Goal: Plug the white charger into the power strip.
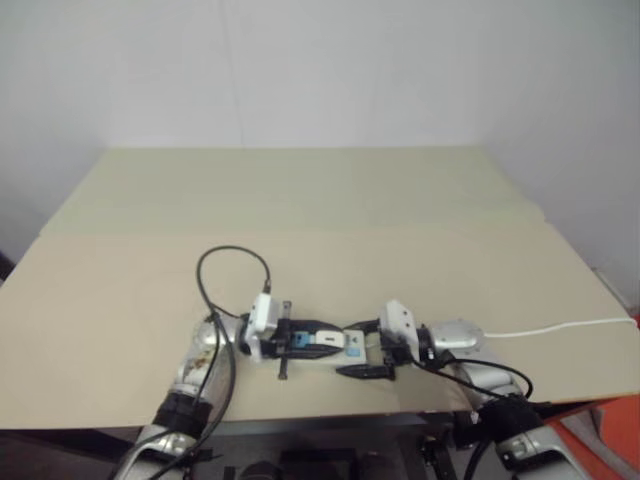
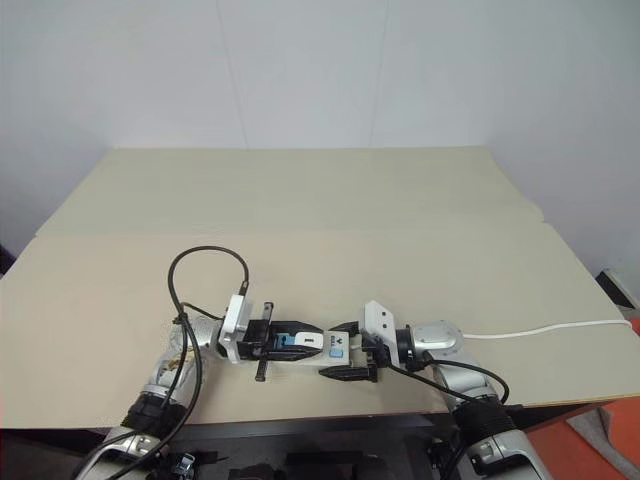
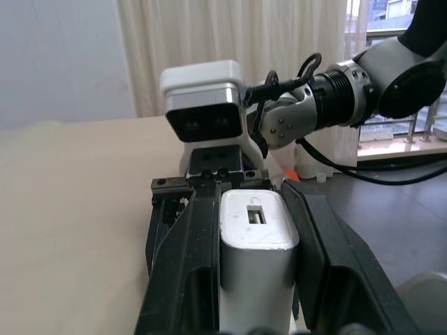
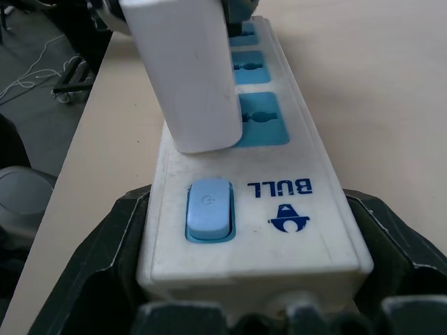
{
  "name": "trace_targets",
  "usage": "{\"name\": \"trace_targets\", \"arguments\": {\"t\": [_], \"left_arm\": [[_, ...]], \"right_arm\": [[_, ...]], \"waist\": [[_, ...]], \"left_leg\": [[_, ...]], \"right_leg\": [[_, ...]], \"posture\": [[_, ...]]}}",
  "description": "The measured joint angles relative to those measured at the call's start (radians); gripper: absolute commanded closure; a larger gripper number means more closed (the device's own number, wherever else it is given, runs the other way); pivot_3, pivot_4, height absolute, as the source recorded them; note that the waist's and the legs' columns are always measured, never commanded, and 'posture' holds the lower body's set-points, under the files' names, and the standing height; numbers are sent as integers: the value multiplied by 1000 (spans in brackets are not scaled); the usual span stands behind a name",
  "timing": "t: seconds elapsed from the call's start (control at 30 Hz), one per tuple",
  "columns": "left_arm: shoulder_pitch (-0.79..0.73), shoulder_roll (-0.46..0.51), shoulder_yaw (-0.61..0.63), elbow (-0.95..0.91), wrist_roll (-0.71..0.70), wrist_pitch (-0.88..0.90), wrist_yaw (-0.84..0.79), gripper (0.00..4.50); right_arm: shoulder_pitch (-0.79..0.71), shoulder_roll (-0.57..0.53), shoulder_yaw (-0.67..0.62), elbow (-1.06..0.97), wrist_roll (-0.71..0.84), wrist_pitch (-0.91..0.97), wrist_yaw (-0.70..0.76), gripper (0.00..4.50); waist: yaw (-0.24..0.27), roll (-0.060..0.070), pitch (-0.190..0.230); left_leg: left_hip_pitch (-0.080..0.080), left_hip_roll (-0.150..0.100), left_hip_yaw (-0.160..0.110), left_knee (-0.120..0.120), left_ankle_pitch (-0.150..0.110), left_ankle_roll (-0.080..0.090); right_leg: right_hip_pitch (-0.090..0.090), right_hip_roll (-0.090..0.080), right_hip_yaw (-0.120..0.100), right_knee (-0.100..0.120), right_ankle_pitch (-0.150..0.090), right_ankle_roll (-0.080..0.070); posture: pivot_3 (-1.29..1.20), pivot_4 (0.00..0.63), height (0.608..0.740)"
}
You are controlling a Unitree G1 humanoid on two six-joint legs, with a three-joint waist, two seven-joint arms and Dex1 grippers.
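White charger point(image 3: 255, 244) clamped between the two black fingers point(image 3: 185, 265) of the left gripper point(image 1: 300, 338), jaws closed tight on its sides, USB port end facing the wrist camera. Held above the power strip point(image 4: 279, 174), over the socket row next to the switch end; seen from the right wrist, hanging tilted just over the blue socket face point(image 4: 262, 118) nearest the switch, partly covering it. Cannot tell whether the prongs are in a socket yet.

Power strip lying near the front edge of the tan table point(image 1: 330, 200), lengthwise between the two arms. Switch end, with pale blue rocker switch point(image 4: 208, 208) and blue "BULL" logo point(image 4: 279, 187), seated between the wide-spread black fingers point(image 4: 91, 272) of the right gripper point(image 2: 350, 352), one finger along each long side, gripping the bar across its width. Two further blue socket faces visible beyond the charger.

Thin white cord point(image 1: 560, 327) running from near the right wrist across the table and off its right edge. Black cable point(image 1: 232, 262) looping up from the left wrist over the tabletop.
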Motion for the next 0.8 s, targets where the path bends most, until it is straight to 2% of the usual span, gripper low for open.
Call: {"name": "trace_targets", "arguments": {"t": [0.23,0.4,0.8], "left_arm": [[-22,21,-15,43,0,-29,-11,3476],[-52,57,-44,52,7,-10,-16,3476],[-87,114,-98,-5,30,100,20,3476]], "right_arm": [[0,0,3,1,-8,0,-9,1074],[-3,1,10,9,-13,0,-13,1074],[-7,4,15,20,-16,0,-17,1074]], "waist": [[0,4,-5],[-2,5,-5],[-3,10,-11]], "left_leg": [[4,0,0,0,0,0],[12,1,0,-5,0,1],[13,1,-1,-5,-1,1]], "right_leg": [[3,0,0,0,0,0],[14,1,-1,-6,0,0],[15,2,-1,-7,0,0]], "posture": [[0,150,740],[0,150,740],[0,150,740]]}}
